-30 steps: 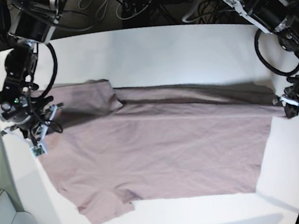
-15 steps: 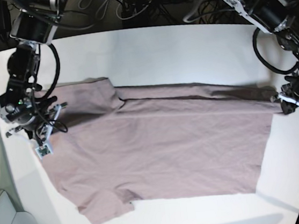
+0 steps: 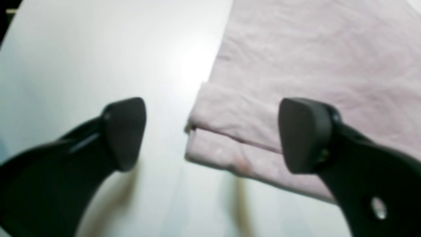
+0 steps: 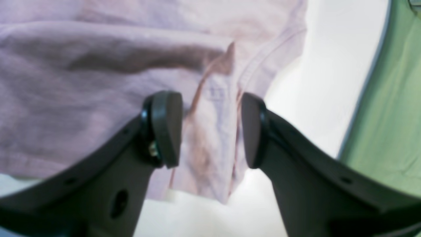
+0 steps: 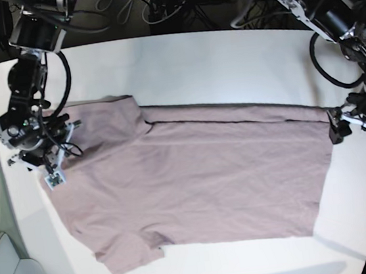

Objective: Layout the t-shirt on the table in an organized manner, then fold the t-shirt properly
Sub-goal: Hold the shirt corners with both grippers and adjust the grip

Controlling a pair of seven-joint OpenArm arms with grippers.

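Left wrist view is blurred and cuts off all but a folded hem corner of the t-shirt (image 3: pixel 296 82); the left gripper (image 3: pixel 212 135) has its jaws spread wide, straddling that corner and holding nothing. Right wrist view shows the right gripper (image 4: pixel 212 130) parted around a bunched seam edge, cloth between the pads; contact cannot be confirmed. Base view shows the shirt spread flat on the table (image 5: pixel 213 57), one sleeve partly under the arm. Bare white margin remains on all sides, widest along the far edge.
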